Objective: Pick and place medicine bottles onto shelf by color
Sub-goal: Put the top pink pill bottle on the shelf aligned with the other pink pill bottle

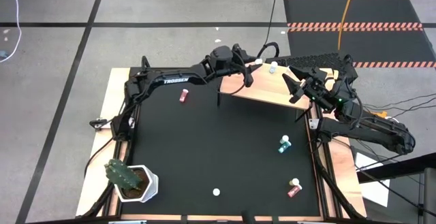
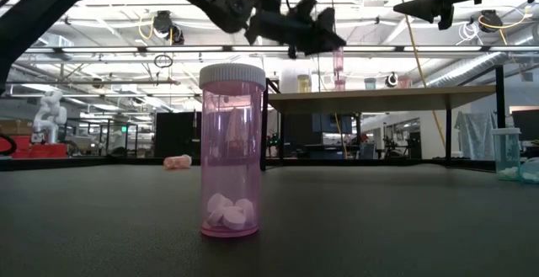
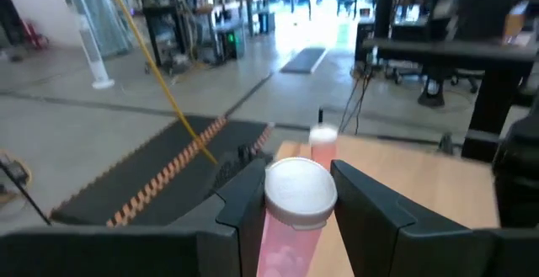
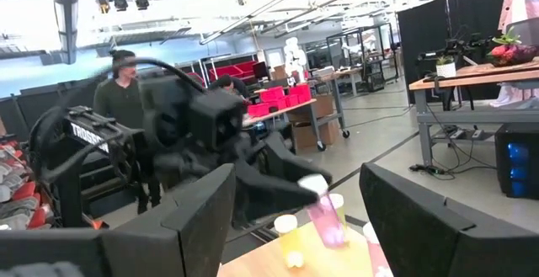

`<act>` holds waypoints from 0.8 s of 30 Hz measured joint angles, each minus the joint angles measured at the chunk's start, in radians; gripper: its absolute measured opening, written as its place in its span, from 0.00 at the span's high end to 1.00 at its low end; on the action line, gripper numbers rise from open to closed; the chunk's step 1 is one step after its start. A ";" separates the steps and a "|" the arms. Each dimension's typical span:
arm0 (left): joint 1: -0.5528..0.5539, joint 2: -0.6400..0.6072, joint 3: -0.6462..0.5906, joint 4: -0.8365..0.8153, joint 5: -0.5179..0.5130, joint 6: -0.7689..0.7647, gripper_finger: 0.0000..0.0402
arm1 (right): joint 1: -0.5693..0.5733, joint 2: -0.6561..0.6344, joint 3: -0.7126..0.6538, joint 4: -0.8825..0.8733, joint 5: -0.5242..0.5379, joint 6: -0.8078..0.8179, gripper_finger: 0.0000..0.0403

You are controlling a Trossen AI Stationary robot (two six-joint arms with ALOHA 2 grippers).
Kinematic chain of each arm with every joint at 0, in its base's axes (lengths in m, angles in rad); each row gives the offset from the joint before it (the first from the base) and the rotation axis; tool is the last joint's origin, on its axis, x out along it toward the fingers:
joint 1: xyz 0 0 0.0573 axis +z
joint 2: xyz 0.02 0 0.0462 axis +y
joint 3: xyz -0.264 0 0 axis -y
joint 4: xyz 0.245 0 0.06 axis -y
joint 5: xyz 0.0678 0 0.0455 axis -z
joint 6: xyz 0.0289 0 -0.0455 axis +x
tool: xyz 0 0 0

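Right now my worry is the shelf [image 1: 272, 91], upper centre of the high view, where standing bottles [image 4: 288, 242] already crowd the spot. The left gripper [image 3: 290, 205] hangs over it, jaws partly closed on a pink bottle [image 3: 290, 218], so a low release could topple those neighbours. The pink bottle's long axis runs roughly upright, tilted, cap up. The right gripper [image 1: 294, 88] waits wide open and empty beside the shelf's right end.
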 joint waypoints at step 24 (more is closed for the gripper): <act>-0.117 0.061 0.001 -0.024 -0.149 -0.065 0.68 | 0.000 0.000 0.000 0.011 -0.026 -0.004 0.38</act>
